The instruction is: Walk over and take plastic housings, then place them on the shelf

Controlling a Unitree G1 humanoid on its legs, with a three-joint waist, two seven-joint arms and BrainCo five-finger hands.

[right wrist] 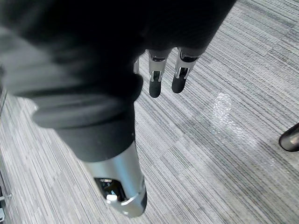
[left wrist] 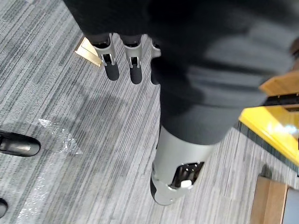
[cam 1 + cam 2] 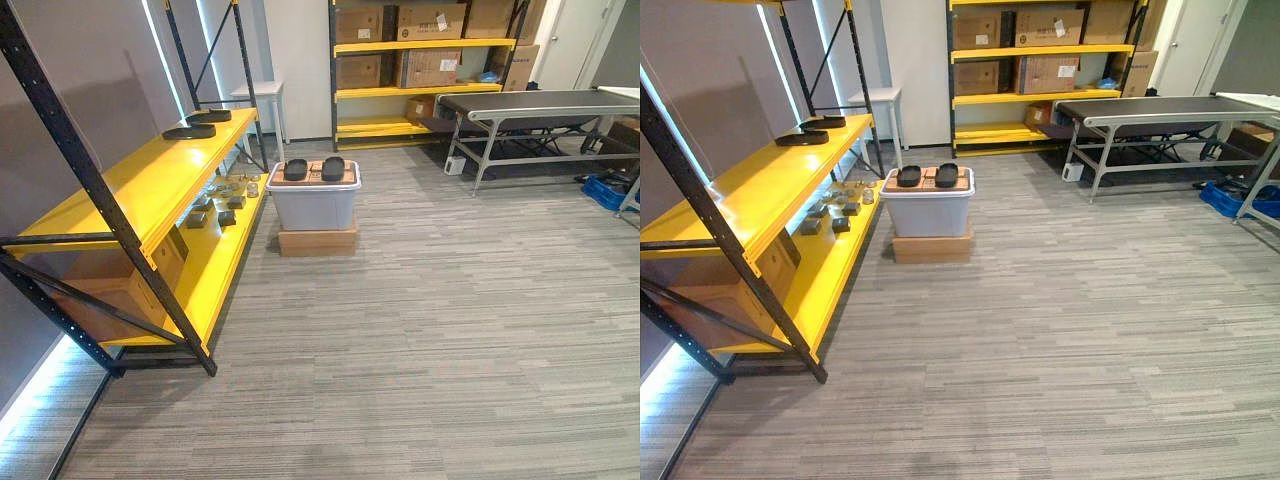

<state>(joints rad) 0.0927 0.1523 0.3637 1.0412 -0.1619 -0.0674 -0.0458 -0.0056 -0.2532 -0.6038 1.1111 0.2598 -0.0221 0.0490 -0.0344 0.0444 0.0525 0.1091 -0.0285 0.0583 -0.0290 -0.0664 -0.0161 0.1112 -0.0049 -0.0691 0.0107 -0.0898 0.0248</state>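
Two black plastic housings (image 3: 295, 169) lay side by side on top of the grey bin (image 3: 314, 205). The yellow shelf (image 3: 140, 185) stood just beside the bin. Two other housings (image 3: 190, 131) lay on it, farther back than the bin. The left hand (image 2: 112, 65) and the right hand (image 1: 155, 84) hung over the carpet (image 2: 70, 116), fingers straight, holding nothing.

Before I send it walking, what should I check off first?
1. Left hand empty, fingers relaxed: ok.
2. Right hand empty, fingers relaxed: ok.
3. Two black housings lying on top of the grey bin: ok.
4. Bin within reach: not ok, it stands well ahead across the carpet.
5. Path to the bin: ok, bare carpet.
6. Room on the yellow shelf nearer than the shelved housings: ok.
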